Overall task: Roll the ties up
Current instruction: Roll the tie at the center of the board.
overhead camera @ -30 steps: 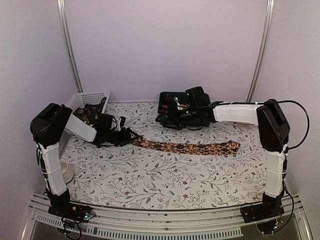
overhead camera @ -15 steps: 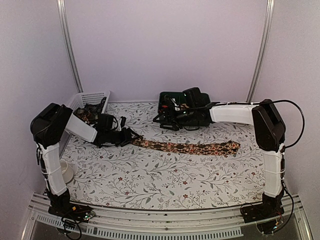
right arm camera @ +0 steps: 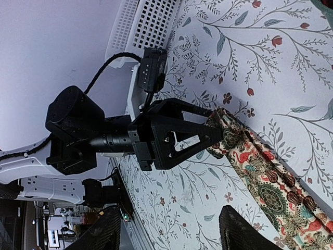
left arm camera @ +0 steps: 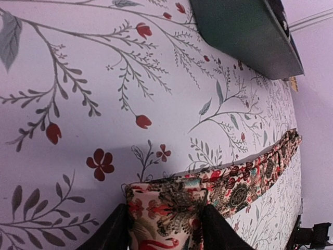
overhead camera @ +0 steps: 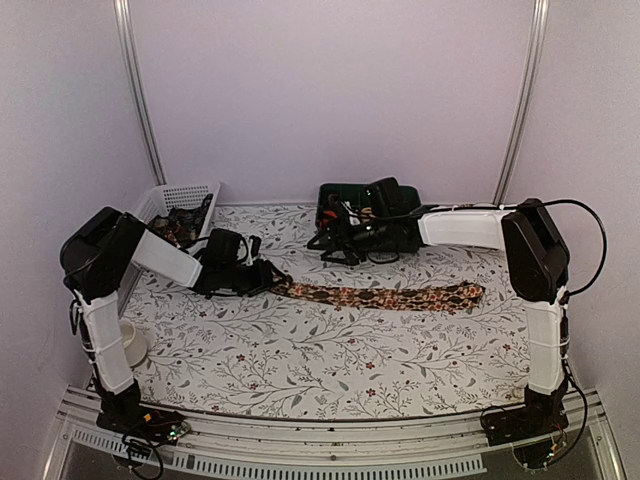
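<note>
One tie (overhead camera: 380, 296), dark brown with a reddish-cream floral print, lies stretched left to right across the middle of the table. My left gripper (overhead camera: 266, 279) is part open around its left end. In the left wrist view the folded end sits between the black fingers (left arm camera: 115, 229) of the left gripper (left arm camera: 164, 212), and the tie (left arm camera: 250, 179) runs away to the right. My right gripper (overhead camera: 330, 240) hovers by the green tray (overhead camera: 345, 189), apart from the tie. In the right wrist view the right gripper (right arm camera: 169, 232) is open and holds nothing, looking at the left gripper (right arm camera: 179, 138) and the tie (right arm camera: 265, 182).
A white mesh basket (overhead camera: 190, 194) at the back left holds more fabric (overhead camera: 180, 227). The green tray with dark items stands at the back centre. A white round object (overhead camera: 131, 345) sits at the left table edge. The tablecloth (overhead camera: 330, 350) has a floral print.
My left gripper has shifted a little to the right, carrying the tie's left end, and the whole tie slid slightly right. The right gripper sank a little in front of the tray.
</note>
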`<state>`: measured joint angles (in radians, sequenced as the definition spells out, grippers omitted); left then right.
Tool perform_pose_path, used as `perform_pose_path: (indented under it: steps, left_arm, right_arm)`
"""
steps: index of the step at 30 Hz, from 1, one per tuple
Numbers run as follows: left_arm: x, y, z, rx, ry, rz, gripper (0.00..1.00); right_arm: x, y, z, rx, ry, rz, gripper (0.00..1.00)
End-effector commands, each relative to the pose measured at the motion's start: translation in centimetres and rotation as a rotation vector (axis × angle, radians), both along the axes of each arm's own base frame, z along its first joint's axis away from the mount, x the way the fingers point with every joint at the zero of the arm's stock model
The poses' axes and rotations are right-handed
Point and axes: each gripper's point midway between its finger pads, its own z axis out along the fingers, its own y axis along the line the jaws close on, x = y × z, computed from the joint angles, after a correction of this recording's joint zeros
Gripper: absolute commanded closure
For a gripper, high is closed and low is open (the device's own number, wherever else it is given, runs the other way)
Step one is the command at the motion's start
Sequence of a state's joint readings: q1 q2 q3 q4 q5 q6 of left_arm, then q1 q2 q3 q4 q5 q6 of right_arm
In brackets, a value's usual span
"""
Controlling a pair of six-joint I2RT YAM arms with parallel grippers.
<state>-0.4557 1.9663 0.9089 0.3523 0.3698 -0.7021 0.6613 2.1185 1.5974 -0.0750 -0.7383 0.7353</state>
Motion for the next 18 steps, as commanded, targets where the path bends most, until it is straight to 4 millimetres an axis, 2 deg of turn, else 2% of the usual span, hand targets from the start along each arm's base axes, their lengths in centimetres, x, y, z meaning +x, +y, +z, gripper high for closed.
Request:
perform_pose_path:
  steps: [1,3,5,11,18]
  left_arm:
    - [-5.5,1.7,-5.7,0.198,0.234,0.024,0.52]
    - [-6.0,1.5,-6.0,0.228,0.245,0.032,0.52]
    - [-6.2,1.0,-4.8,0.221,0.236,0.051,0.52]
    - [-7.9,-0.6,-4.7,0.219,0.265,0.065,0.52]
    - [-8.9,-1.6,-4.2,0.242,0.266,0.106,0.55]
  right_arm:
    - [-0.6,0.0,-3.5,-0.054,0.056,0.015,0.36]
    - [-1.0,-0.2,-3.9,-0.054,0.062,0.017,0.36]
    - [-1.5,-0.5,-4.4,-0.052,0.082,0.017,0.37]
    - [-3.4,-1.2,-6.4,-0.063,0.145,0.021,0.38]
    - [-5.8,-1.2,-7.0,-0.037,0.191,0.041,0.40]
